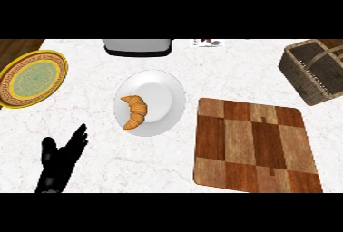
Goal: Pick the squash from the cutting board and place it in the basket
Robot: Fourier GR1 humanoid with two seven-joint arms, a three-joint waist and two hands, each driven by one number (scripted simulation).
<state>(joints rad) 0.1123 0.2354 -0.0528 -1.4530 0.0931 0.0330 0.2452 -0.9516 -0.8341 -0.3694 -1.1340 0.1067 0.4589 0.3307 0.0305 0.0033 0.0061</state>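
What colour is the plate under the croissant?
White. The plate under the croissant shows plainly in the head view.

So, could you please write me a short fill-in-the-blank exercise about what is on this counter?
1. The croissant lies on the ____ plate.
2. The wicker basket sits at the counter's far ____ corner.
3. The wooden cutting board has ____ on it.
4. The left robot hand has its fingers ____.

Missing words: white; right; nothing; straight
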